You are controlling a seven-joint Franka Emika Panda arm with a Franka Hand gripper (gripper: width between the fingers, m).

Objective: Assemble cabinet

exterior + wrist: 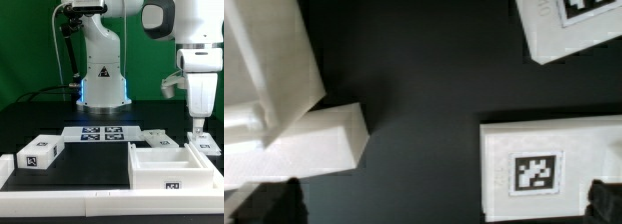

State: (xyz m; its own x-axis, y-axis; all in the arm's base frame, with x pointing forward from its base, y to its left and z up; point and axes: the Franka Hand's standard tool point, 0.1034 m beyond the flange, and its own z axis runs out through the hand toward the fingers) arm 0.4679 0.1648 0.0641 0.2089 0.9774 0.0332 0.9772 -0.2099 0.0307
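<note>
Closest to the lens in the exterior view, the cabinet (150, 180) rests on the black table (100, 165) toward the exterior view's right. Its opening faces up and its front wall carries one coded tag. No part is seen inside the shell (the cavity appears bare white).

Just behind its far corner, on the exterior view's right, a tagged panel (207, 148) lies loose on the table. The gripper (200, 131) hangs directly above this panel. In the wrist view both dark fingertips (269, 205) stand wide apart with the panel's tag between them and nothing clamped. Contact with the panel cannot be confirmed.

Further out, one small white piece lies near the marker board (100, 132). A tagged block (40, 152) sits well apart at the exterior view's left.

Progress assessment: early stage. No component appears joined to the shell, and every loose part is left to be picked and fitted. The step in hand is judged to be acquisition of the panel.
</note>
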